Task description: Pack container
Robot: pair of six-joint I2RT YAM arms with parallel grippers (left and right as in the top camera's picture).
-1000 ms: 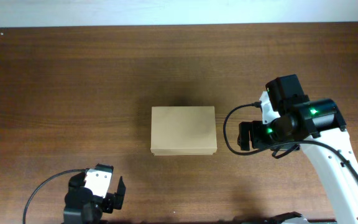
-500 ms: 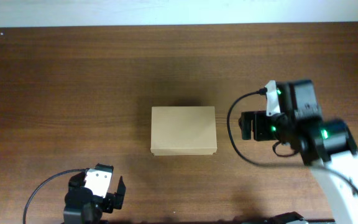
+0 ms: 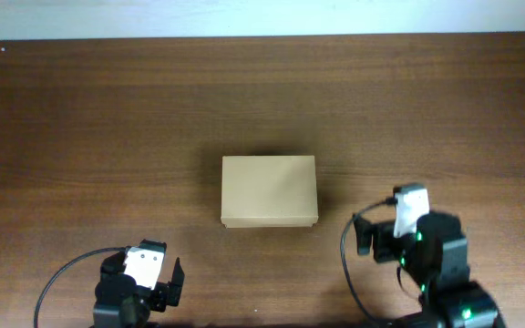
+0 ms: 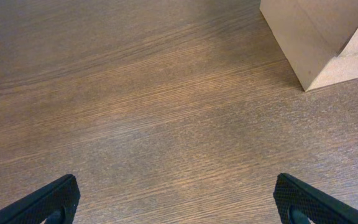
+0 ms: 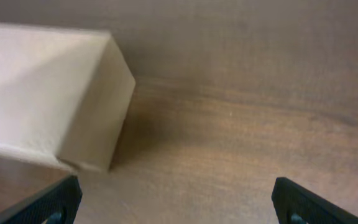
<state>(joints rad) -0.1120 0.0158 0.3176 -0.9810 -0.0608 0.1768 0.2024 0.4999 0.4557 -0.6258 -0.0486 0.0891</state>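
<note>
Container (image 3: 270,189): plain tan cardboard box, lid shut flat, sitting square on the dark wooden table (image 3: 108,109) about mid-table in the overhead view. Shows as a corner at the upper right of the left wrist view (image 4: 319,37) and as a blurred pale block at the upper left of the right wrist view (image 5: 42,93).

Right arm (image 3: 436,273): low at the near edge, to the right of the box and a little nearer than it. Not touching the box. White-capped wrist, green lights glowing on the body.

Left arm (image 3: 130,292): tucked at the near-left edge, well apart from the box. Pale wrist block on top, dark fingers pointing up-table.

Right gripper (image 5: 176,202): jaws spread wide, the two dark fingertips (image 5: 55,199) just poking in at the bottom corners of the wrist view. Only bare wood between them, holding nothing. Box ahead and off to the left.

Left gripper (image 4: 179,202): same story, jaws wide apart, tips at the bottom corners, gripping nothing. Bare grain in between, box corner ahead and to the right.

Right cable (image 3: 346,264): black, curving down the arm's left side.

Left cable (image 3: 62,282): black, looping out to the left of the arm.
</note>
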